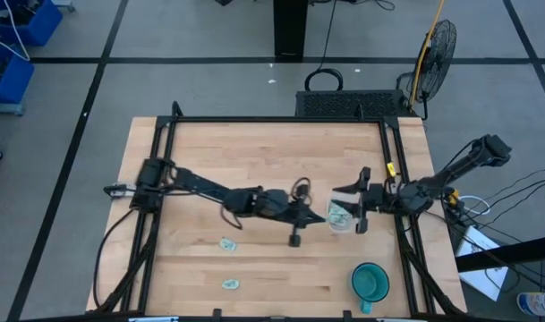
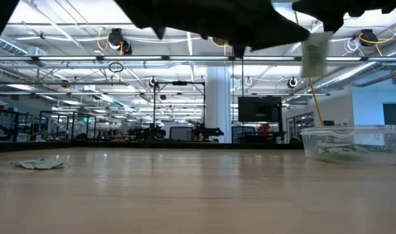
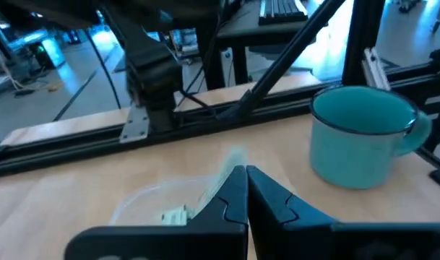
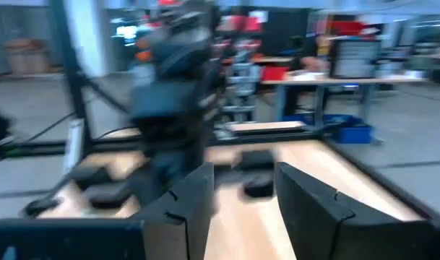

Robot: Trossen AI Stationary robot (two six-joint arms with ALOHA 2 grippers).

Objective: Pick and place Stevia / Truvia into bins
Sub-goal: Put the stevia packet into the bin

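My left gripper [image 1: 322, 217] [image 3: 246, 170] reaches from the table's left to the left rim of the clear tub [image 1: 342, 216] and is shut on a pale green and white packet [image 2: 315, 55]. That packet hangs high above the tub [image 2: 354, 143], and other packets lie flat inside the tub. Two more packets [image 1: 227, 244] [image 1: 230, 284] lie flat on the table, left of the tub and nearer the near edge. My right gripper [image 1: 358, 201] [image 4: 245, 189] is part open, with its fingers above the tub. It does not touch the tub. My left gripper pinches one packet between its two fingertips, by the packet's upper edge [image 3: 235, 160]. The fingers slant down from the table's left. The packet hangs lifted clear below them, above the tub.
A round teal cup with a handle [image 1: 370, 282] [image 3: 364, 137] stands near the table's near right corner. A black frame rail [image 1: 272, 119] runs along the far edge, with other rails down both sides. Bare wood lies between the two loose packets and the tub.
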